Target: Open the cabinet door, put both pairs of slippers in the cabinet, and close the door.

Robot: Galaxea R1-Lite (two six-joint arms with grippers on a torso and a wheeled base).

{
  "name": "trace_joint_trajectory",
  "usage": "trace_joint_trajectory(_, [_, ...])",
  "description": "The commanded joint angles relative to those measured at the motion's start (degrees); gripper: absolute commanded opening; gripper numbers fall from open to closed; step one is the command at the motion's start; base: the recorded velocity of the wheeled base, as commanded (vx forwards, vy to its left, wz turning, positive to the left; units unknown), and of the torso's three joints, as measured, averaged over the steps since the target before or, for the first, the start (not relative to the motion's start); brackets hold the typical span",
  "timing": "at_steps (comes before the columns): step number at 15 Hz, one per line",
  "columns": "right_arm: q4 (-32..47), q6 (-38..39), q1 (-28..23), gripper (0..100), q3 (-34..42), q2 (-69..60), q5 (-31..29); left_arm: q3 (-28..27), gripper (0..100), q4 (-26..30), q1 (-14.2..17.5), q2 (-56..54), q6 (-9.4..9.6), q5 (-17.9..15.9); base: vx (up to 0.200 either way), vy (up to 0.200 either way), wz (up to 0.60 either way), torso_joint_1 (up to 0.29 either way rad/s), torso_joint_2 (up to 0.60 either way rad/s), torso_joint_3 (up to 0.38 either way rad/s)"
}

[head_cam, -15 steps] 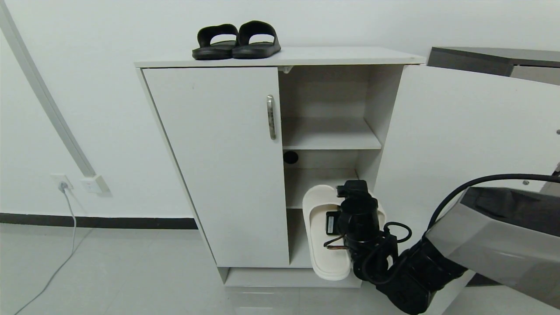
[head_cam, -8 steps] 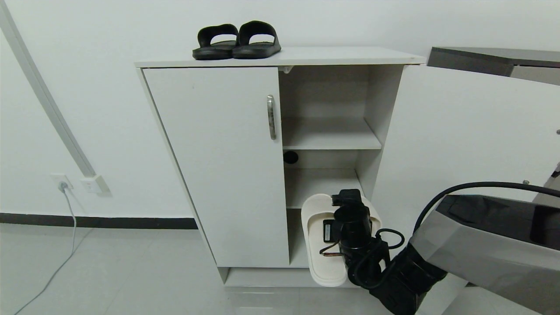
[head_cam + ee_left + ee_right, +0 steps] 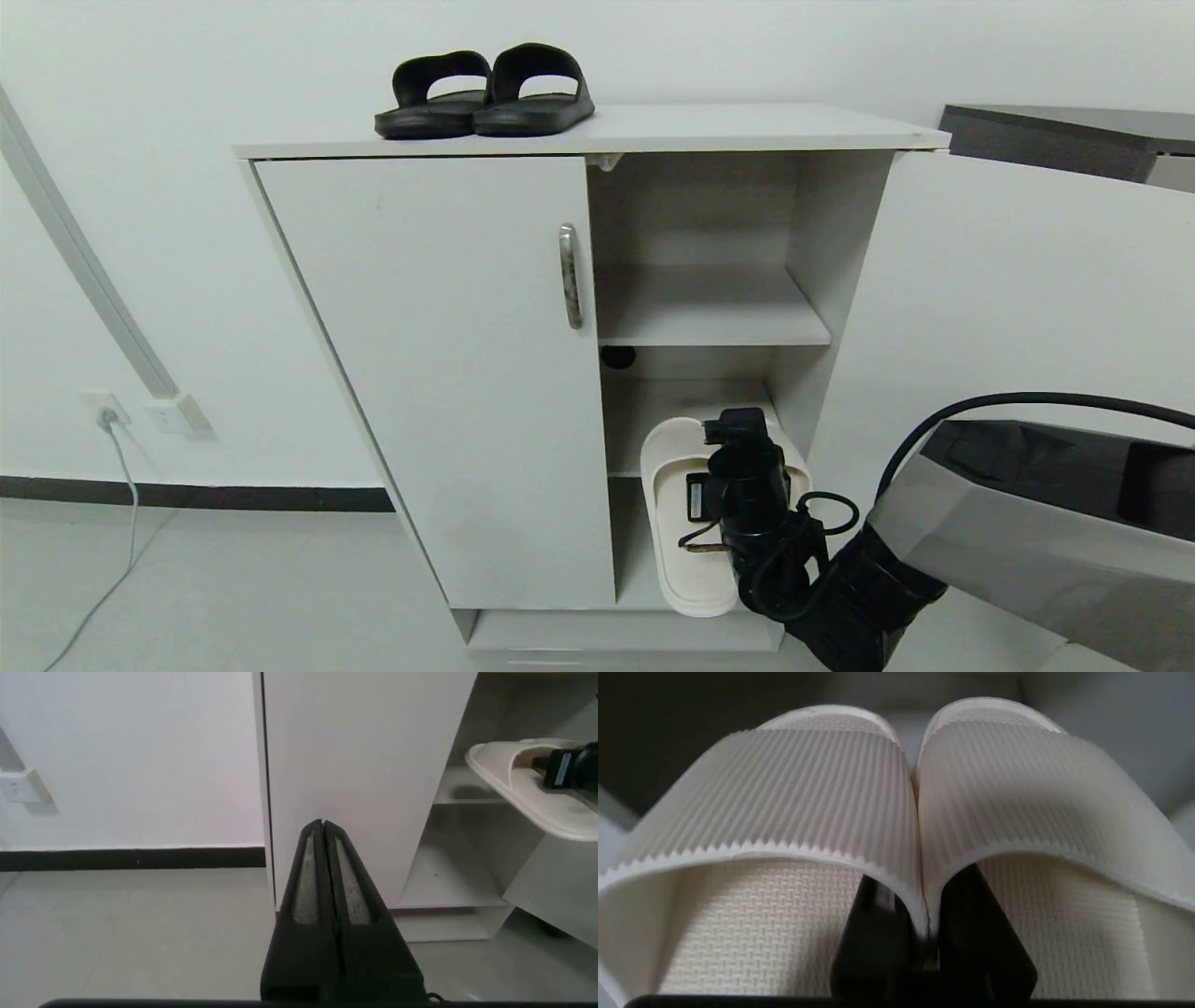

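Cabinet (image 3: 747,126) – white, two doors. The left door (image 3: 439,373) is closed and carries a metal handle (image 3: 568,275) at its right edge. The right door (image 3: 1008,299) is swung wide open, showing the upper shelf (image 3: 709,322) and a lower compartment beneath it.

Black slippers (image 3: 485,93): a pair, side by side on the cabinet top, toward its left end.

White slippers (image 3: 672,504): a pair held side by side, off the floor, at the open right half in front of the lower compartment. Toes point far, into the cabinet; heels point near. I cannot tell how far the toes reach inside.

Right gripper (image 3: 924,933) – narrow, clamped on the two inner strap edges of the white slippers, pinching them together.

Left gripper (image 3: 322,873) – fingers pressed flat together, holding nothing. It points level toward the cabinet, near side of the closed left door and apart from it.

Wall socket (image 3: 103,411) with a cable, low on the wall at far left.
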State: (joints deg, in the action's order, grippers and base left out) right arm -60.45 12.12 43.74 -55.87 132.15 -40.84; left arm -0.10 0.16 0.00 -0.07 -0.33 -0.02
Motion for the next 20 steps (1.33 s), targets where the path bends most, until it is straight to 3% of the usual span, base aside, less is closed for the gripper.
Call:
trace_joint_trajectory(1, [-0.28, -0.08, -0.06, 0, 0.23, -0.49, -0.12, 0.01, 0, 0.02, 0.00, 0.07, -0.11, 0.02, 0.000, 0.000, 0.00, 0.000, 0.00, 0.000])
trace_joint_trajectory(10, [-2.04, -1.04, 0.64, 0, 0.85, -0.40, -0.29, 0.01, 0, 0.11, 0.00, 0.07, -0.11, 0.02, 0.000, 0.000, 0.00, 0.000, 0.00, 0.000])
trace_joint_trajectory(17, [-3.27, -1.22, 1.00, 0, 0.32, 1.27, -0.03, 0.01, 0, 0.11, 0.00, 0.07, -0.02, -0.06, 0.000, 0.000, 0.00, 0.002, 0.00, -0.172])
trace_joint_trajectory(20, [-13.29, -5.97, 1.00, 0, 0.23, 4.17, -0.12, 0.01, 0, 0.02, 0.00, 0.07, -0.02, 0.02, 0.000, 0.000, 0.00, 0.002, 0.00, -0.194])
